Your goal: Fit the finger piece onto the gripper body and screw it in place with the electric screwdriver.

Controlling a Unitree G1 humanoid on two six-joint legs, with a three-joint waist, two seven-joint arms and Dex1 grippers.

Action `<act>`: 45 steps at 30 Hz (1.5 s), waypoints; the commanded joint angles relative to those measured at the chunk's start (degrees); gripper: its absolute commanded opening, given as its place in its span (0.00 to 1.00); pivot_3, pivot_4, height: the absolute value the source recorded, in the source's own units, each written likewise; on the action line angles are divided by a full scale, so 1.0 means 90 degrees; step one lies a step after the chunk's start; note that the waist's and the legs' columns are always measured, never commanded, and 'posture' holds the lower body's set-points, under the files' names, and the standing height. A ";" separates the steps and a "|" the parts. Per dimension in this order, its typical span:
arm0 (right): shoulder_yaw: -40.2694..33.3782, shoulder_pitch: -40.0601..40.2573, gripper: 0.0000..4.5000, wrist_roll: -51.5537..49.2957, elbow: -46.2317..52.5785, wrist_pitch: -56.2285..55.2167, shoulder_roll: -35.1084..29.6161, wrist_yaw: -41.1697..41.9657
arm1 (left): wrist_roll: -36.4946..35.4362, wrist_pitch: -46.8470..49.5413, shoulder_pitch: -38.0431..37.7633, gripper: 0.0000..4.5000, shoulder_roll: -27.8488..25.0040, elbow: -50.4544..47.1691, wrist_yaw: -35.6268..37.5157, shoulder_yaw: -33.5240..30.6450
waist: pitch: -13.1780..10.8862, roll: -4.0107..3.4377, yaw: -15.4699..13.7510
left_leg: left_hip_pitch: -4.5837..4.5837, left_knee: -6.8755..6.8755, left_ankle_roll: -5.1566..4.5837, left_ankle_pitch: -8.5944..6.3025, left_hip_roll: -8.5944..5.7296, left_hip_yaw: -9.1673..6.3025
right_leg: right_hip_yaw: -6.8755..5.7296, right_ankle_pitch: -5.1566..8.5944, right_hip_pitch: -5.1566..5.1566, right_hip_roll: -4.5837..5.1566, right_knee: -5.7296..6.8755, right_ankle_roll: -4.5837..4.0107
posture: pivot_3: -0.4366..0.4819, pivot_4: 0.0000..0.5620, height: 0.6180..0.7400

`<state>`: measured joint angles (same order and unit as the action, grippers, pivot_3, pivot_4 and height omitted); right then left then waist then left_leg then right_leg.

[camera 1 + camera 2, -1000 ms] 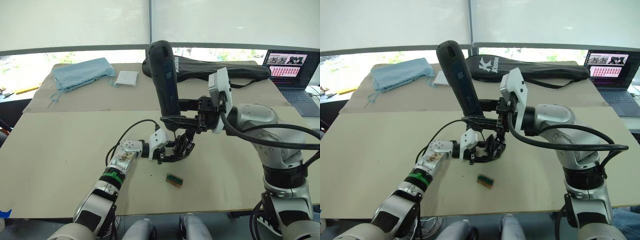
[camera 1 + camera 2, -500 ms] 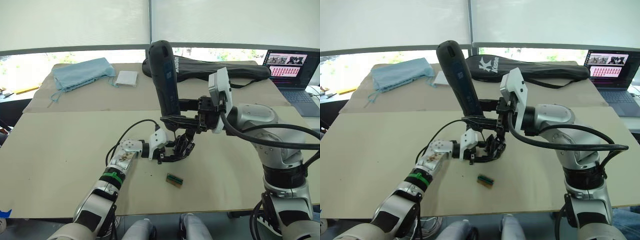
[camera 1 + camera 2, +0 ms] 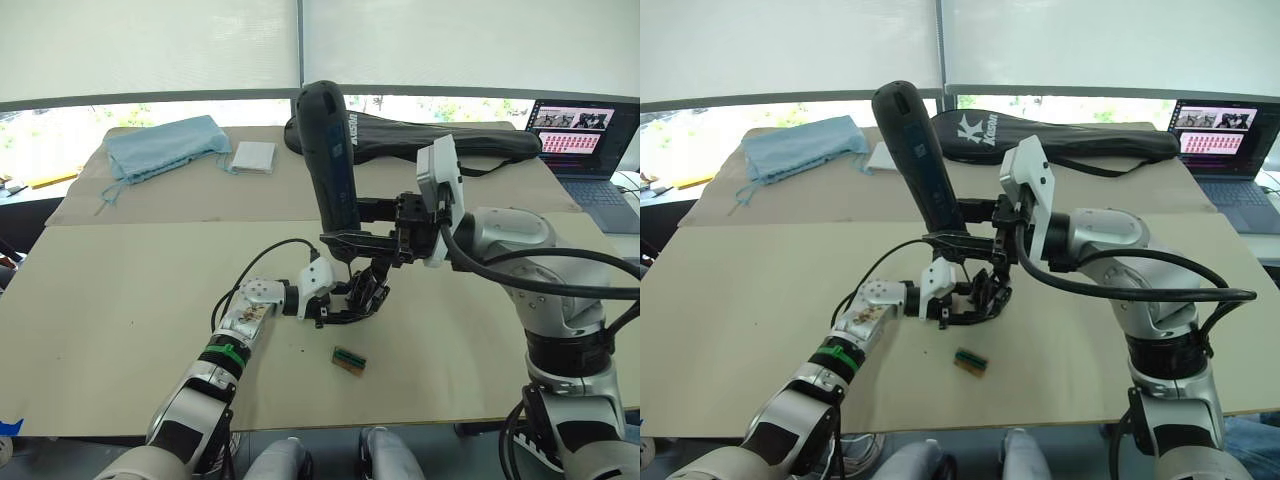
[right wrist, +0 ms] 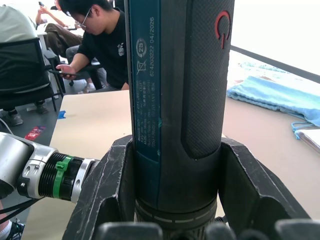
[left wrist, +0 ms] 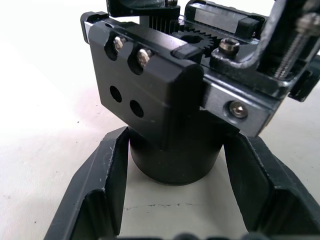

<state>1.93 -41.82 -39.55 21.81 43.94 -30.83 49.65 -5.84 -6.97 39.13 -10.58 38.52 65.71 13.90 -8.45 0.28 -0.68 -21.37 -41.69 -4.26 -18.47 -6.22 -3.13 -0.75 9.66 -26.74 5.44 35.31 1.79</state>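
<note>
Pinching the electric screwdriver [image 3: 329, 160], the right end effector [image 3: 352, 240] held it tilted above the gripper body [image 3: 362, 295], clamped on the table [image 3: 120, 290] by the left end effector [image 3: 335, 308]; that tilt risked the bit slipping.

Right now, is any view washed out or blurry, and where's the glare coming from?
Head views: the window blinds behind the table glow bright and flat; the electric screwdriver stays legible. Left wrist view: the tabletop is blown out to white, while the gripper body is sharp. Right wrist view: the screwdriver's print is crisp; the person behind is softer.
</note>
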 commanded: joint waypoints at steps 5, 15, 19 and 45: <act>-0.0004 0.0021 0.42 0.0127 0.0177 -0.0495 0.0135 0.0035 | -0.0104 -0.0054 0.0215 0.51 0.0025 -0.0223 -0.0029 -0.0138 | 0.0000 0.0000 0.0001 | 0.0000 0.0000 0.0000 0.0000 0.0000 0.0000 | 0.0000 0.0000 -0.0001 -0.0001 0.0002 0.0000 | 0.48 0.27 0.96; 0.0049 0.0160 0.42 0.0298 0.0056 -0.0758 0.0017 0.0205 | -0.0102 -0.0059 0.0173 0.51 0.0015 -0.0257 -0.0038 -0.0134 | 0.0000 0.0000 0.0001 | 0.0000 0.0000 0.0000 0.0000 -0.0002 0.0000 | -0.0001 0.0000 -0.0001 -0.0006 0.0002 0.0000 | 0.48 0.27 0.96; 0.0026 0.0166 0.42 0.0285 0.0059 -0.0751 -0.0034 0.0238 | -0.0104 -0.0068 0.0179 0.51 0.0018 -0.0246 -0.0033 -0.0135 | 0.0000 0.0000 0.0000 | 0.0000 0.0000 0.0000 0.0000 -0.0002 0.0000 | -0.0001 0.0000 -0.0001 -0.0006 0.0001 0.0000 | 0.48 0.27 0.96; -0.0209 0.0036 0.42 -0.0219 0.0228 -0.0266 -0.0235 0.0041 | -0.0096 -0.0104 0.0281 0.51 0.0034 -0.0124 -0.0023 -0.0148 | 0.0000 0.0000 -0.0002 | 0.0000 0.0000 0.0000 0.0000 -0.0001 0.0000 | 0.0001 0.0000 -0.0001 -0.0001 0.0001 0.0000 | 0.48 0.27 0.96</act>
<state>2.51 -40.09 -39.66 21.66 41.67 -32.30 49.96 -5.83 -6.98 39.44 -10.53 38.94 65.74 13.90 -8.45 0.28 -0.69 -21.37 -41.69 -4.26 -18.47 -6.23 -3.13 -0.75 9.66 -26.74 5.42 35.32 1.79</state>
